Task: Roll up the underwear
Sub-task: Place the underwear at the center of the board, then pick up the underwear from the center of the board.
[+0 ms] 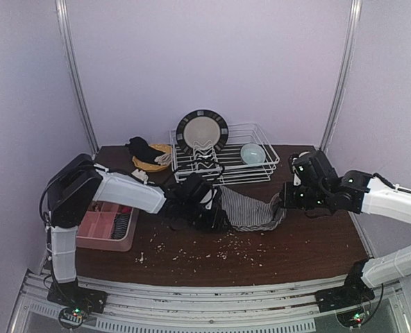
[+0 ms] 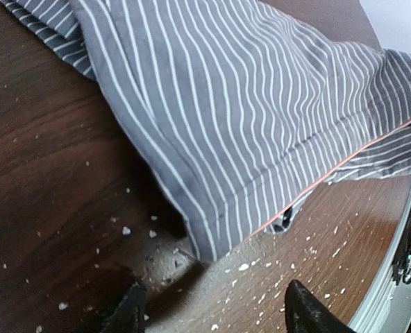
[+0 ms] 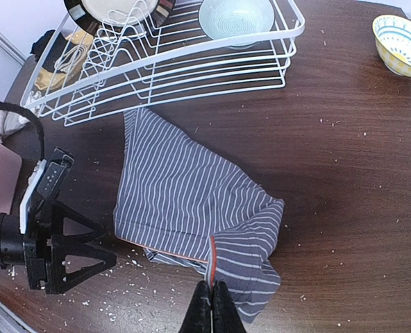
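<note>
Grey striped underwear [image 1: 247,208] lies mid-frame in the top view. Our right gripper [image 3: 211,311] pinches its hem; our left gripper [image 2: 216,316] gapes empty at its edge. We judge the rolling barely begun: next, that hem needs turning over.

The overhead view faces the table [image 1: 296,250]; both wrist views look down close, sharing the underwear [image 3: 185,201].

Robot lab test cell, not a home. Bare lilac panel walls [image 1: 212,62], metal frame poles [image 1: 76,83] at 11 and 1 o'clock, arm bases [image 1: 77,297] bolted to a slotted rail [image 1: 191,305] at 6. Dish rack [image 1: 257,168] at 12 and pink tray [image 1: 101,236] at 9 sit on a crumb-strewn table [image 1: 296,250].
</note>
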You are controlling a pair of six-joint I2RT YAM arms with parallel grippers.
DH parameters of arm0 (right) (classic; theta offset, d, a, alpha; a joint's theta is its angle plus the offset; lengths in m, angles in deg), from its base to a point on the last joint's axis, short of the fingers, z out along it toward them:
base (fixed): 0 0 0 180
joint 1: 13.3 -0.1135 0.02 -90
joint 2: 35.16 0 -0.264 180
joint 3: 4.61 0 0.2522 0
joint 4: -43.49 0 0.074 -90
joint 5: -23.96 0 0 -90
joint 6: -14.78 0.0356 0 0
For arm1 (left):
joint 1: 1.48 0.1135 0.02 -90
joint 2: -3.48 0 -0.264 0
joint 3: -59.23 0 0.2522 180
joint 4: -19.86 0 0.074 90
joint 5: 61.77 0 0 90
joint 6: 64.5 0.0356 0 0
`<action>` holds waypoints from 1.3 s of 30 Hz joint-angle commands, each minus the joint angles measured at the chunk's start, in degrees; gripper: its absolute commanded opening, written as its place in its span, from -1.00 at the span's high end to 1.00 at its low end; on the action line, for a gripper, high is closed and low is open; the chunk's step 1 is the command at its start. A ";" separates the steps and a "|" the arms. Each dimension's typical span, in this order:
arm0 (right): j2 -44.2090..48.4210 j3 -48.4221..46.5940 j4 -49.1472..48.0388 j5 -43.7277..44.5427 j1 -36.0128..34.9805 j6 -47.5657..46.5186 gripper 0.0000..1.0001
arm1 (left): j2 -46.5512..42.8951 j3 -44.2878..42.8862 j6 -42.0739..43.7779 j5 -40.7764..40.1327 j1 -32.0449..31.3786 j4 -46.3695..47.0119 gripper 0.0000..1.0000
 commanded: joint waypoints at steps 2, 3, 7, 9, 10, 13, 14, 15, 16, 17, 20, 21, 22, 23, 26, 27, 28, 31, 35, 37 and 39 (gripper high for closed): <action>1.66 0.85 0.46 -0.09 0.27 -0.98 1.00 | 3.26 -2.21 -4.02 3.06 1.31 2.94 -0.22; 1.73 0.90 0.49 -0.03 0.27 -0.98 1.00 | 3.71 -2.72 -4.23 3.32 1.31 3.12 -0.17; 1.92 1.03 0.54 -0.33 0.27 -1.14 1.00 | 5.31 -4.97 -4.58 4.18 1.40 3.21 0.06; 2.09 1.04 0.70 -0.42 0.27 -1.25 1.00 | 5.69 -5.88 -4.47 4.72 1.40 3.28 0.24; 2.19 0.98 0.78 -0.50 0.27 -1.30 1.00 | 5.70 -6.07 -4.45 4.97 1.40 3.28 0.36; 3.17 0.79 1.33 -0.24 0.27 -1.83 1.00 | 4.10 -5.22 -4.23 4.59 1.40 3.96 0.92; 3.75 0.65 1.57 -0.13 0.27 -2.09 1.00 | 2.31 -3.90 -4.23 4.15 1.40 4.40 1.00; 4.43 0.43 1.94 -0.09 0.27 -2.39 1.00 | 0.69 -2.81 -4.26 3.44 1.38 4.64 1.00; 5.40 0.17 2.37 -0.23 0.27 -2.97 1.00 | -1.54 -1.26 -4.27 2.86 1.32 5.10 1.00; 6.50 -0.21 2.84 -0.83 0.26 -3.60 1.00 | -3.95 0.18 -4.31 2.49 1.31 5.61 1.00; 10.14 -1.55 4.75 -4.46 0.21 -6.55 1.00 | -12.67 4.81 -4.56 0.96 0.67 5.62 1.00; 11.53 -1.69 5.07 -6.44 0.17 -7.94 1.00 | -15.84 6.17 -4.10 -0.10 -0.20 5.05 1.00; 12.84 -1.70 5.36 -8.47 0.18 -9.39 1.00 | -19.13 7.22 -3.58 -1.49 -1.25 4.15 1.00; 14.16 -1.67 5.83 -9.65 0.14 -10.65 1.00 | -21.98 7.95 -3.11 -3.73 -2.43 2.51 1.00; 17.62 -3.23 9.04 -14.06 0.07 -13.12 1.00 | -29.94 9.66 -2.43 -7.25 -5.98 -2.58 1.00; 18.49 -4.16 10.27 -16.27 0.01 -13.38 1.00 | -32.34 10.23 -2.53 -8.46 -7.30 -4.13 1.00; 19.40 -4.79 11.25 -18.43 -0.06 -13.42 1.00 | -34.58 10.82 -2.51 -10.22 -8.99 -5.50 1.00; 22.39 -5.55 14.64 -24.29 -0.49 -12.39 1.00 | -42.44 13.26 -2.78 -16.62 -15.06 -9.53 1.00; 28.49 -4.40 18.61 -28.17 -1.12 -10.22 1.00 | -51.54 18.90 -6.41 -22.62 -22.74 -11.28 1.00; 31.47 -4.41 19.87 -30.88 -1.22 -9.15 1.00 | -54.87 21.39 -8.52 -24.79 -25.54 -11.87 1.00; 34.21 -3.74 19.52 -32.38 -1.26 -7.75 1.00 | -56.84 23.24 -9.96 -25.70 -27.24 -12.03 1.00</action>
